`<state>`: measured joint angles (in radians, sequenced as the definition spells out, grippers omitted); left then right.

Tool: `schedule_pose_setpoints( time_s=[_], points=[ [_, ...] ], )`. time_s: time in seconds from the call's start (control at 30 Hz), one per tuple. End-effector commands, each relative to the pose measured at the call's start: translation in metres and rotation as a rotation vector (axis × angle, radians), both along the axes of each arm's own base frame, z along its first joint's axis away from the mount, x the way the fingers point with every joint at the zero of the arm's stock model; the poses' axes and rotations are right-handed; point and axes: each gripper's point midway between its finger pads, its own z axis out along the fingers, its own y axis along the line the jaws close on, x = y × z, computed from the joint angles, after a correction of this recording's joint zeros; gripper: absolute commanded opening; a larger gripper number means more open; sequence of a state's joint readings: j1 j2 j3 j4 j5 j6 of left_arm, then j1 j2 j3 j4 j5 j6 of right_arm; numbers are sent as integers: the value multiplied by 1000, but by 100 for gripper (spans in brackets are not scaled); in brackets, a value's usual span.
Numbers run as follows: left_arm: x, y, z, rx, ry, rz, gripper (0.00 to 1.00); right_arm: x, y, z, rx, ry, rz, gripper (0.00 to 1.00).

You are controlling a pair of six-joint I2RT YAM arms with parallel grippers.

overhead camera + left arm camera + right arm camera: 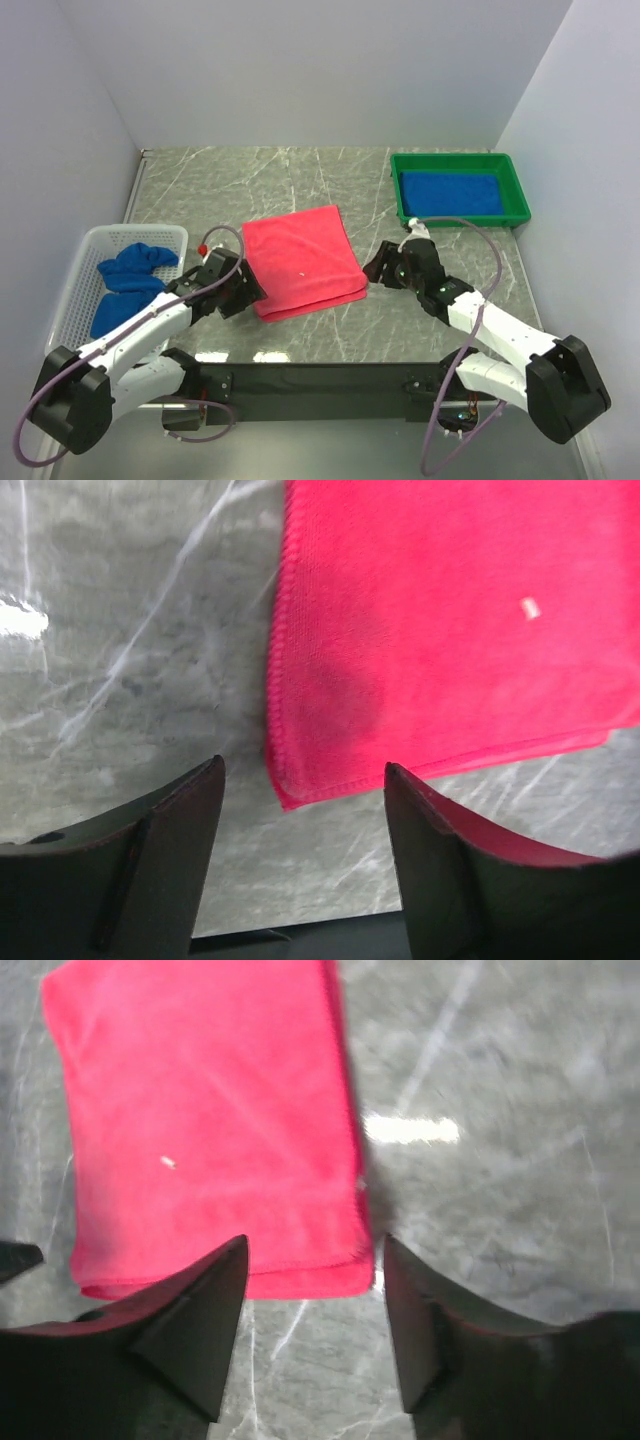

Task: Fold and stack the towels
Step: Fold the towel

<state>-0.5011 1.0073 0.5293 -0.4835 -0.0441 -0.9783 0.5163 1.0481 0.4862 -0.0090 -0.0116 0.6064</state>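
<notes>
A pink-red towel [300,262] lies folded flat on the marble table between my two grippers. My left gripper [252,291] is at its near left corner and stands open, nothing between its fingers. In the left wrist view that corner of the towel [430,630] lies just past the gripper [303,770]. My right gripper [372,268] is at the towel's near right corner, also open and empty. The right wrist view shows the towel's [200,1130] edge just beyond that gripper [314,1245]. One blue towel [450,193] lies flat in the green tray. Another blue towel [130,280] sits crumpled in the white basket.
The green tray [400,190] stands at the back right. The white lattice basket [80,290] stands at the left, close beside my left arm. White walls close in the table on three sides, and a black strip [320,378] runs along its near edge.
</notes>
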Motion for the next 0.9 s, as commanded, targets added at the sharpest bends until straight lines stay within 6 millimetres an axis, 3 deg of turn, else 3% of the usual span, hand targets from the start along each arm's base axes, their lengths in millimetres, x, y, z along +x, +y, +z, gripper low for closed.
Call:
schedule_pose_setpoints(
  time_s=[0.0,0.33,0.67,0.87],
  points=[
    [6,-7,-5,-36,-16,53,70,2,8,6,125,-21,-7,66],
    [1,-17,-26,-32,23,39,51,6,10,-21,151,38,-53,56],
    [4,-16,-19,21,13,39,41,7,17,-51,141,126,-44,55],
    [3,-20,-14,20,8,25,38,8,24,-55,153,147,-16,55]
  ],
)
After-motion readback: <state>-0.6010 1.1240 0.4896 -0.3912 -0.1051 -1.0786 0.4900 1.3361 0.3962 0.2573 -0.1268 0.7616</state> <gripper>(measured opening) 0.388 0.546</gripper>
